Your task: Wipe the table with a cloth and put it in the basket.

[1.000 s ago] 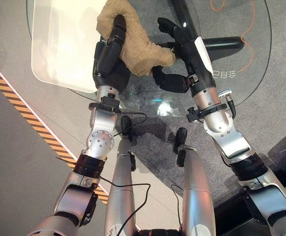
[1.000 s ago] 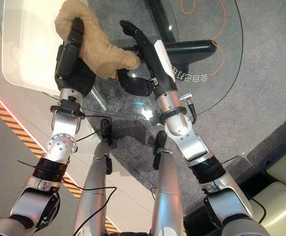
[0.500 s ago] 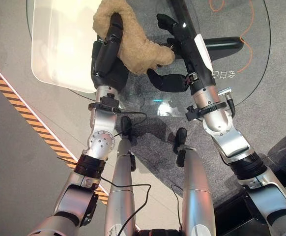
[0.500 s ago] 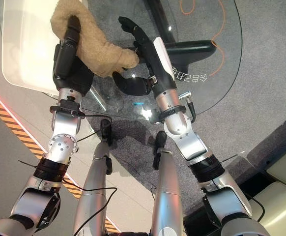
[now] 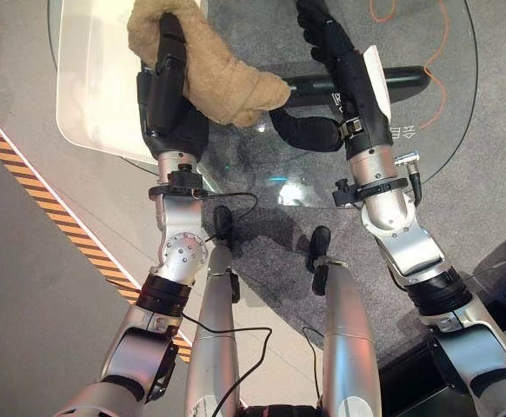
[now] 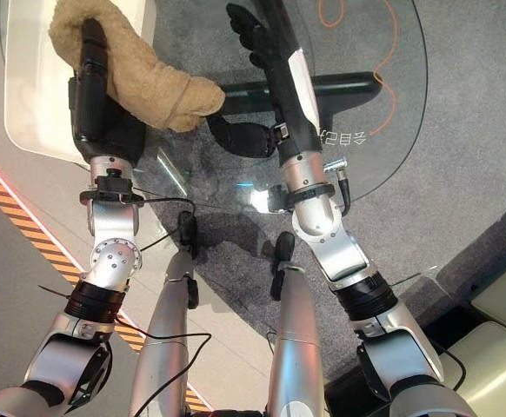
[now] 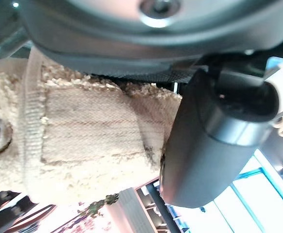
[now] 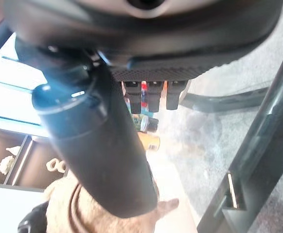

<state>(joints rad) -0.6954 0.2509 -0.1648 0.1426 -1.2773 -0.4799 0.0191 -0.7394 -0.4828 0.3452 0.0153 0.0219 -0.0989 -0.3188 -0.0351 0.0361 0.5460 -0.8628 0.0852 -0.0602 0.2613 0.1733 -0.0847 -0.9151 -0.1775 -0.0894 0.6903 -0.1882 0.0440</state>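
My left hand (image 5: pixel 170 95) gripped the tan cloth (image 5: pixel 223 82), holding it above the glass table (image 5: pixel 444 130); my right hand (image 5: pixel 331 43) hovered beside, fingers relaxed.

cloth (image 5: pixel 211 71): tan, fluffy terry, bunched into a thick lump
pose: draped over the left hand (image 5: pixel 168 95), one end tapering toward the right
place: held above the round glass table (image 5: pixel 444 104), near its left edge
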